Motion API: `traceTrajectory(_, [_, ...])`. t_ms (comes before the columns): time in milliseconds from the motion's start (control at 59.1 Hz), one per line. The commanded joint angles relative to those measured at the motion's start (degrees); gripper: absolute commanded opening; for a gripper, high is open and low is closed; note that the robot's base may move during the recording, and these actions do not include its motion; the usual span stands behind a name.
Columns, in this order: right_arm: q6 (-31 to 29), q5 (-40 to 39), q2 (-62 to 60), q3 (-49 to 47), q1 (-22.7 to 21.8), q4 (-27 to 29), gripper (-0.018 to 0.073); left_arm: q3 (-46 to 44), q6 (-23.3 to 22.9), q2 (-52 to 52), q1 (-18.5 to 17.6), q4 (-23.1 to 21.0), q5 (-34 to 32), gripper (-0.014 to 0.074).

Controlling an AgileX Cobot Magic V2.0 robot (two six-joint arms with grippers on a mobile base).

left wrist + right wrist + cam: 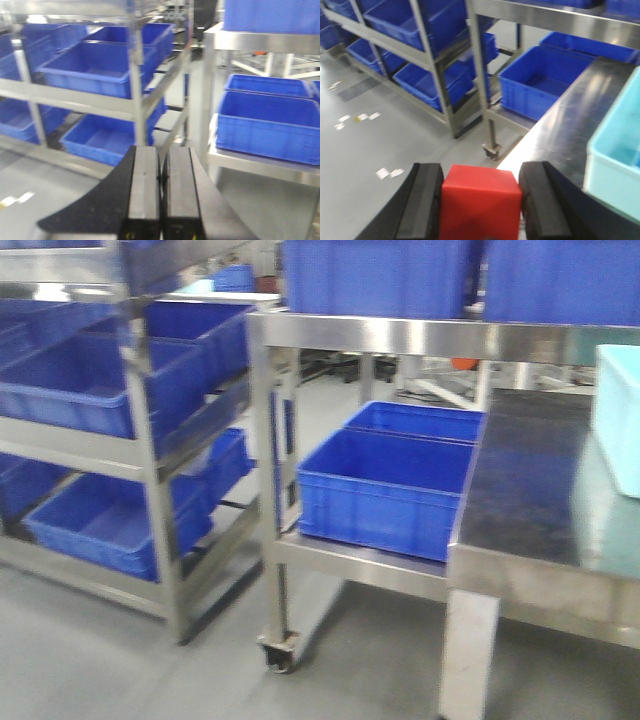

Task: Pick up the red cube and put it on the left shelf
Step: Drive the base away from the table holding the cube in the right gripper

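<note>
R gripper [480, 202]: clamped on red cube [480, 207], at 6 o'clock.
L gripper [160, 195]: fingers pressed together.
Left shelf [80, 454]: at 9 o'clock, filled w/ blue boxes [75, 390].

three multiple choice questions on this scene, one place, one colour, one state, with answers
1. Where is the red cube? A on the floor; B between the fingers of the right gripper; C in a blue crate.
2. What colour is the tub on the table? A yellow; B black; C pale cyan.
3. How is the left gripper? A shut and empty; B wide open; C holding a crate.
Answers: 1 B, its fingers flank the cube. 2 C, pale against the dark tabletop. 3 A, fingers meet, nothing between.
</note>
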Motion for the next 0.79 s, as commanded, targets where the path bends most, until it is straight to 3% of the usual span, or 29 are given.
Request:
traceTrajectory(0, [-0.08, -4.70, -0.19, -1.46, 0.07, -0.22, 0.0056, 1.32, -0.05, -0.92, -0.02, -0.17, -5.02, 0.0102])
traceTrajectory(778, [-0.08, -4.70, -0.19, -1.46, 0.07, -0.22, 0.0056, 1.32, -0.05, -0.92, -0.02, -0.17, -5.02, 0.0102])
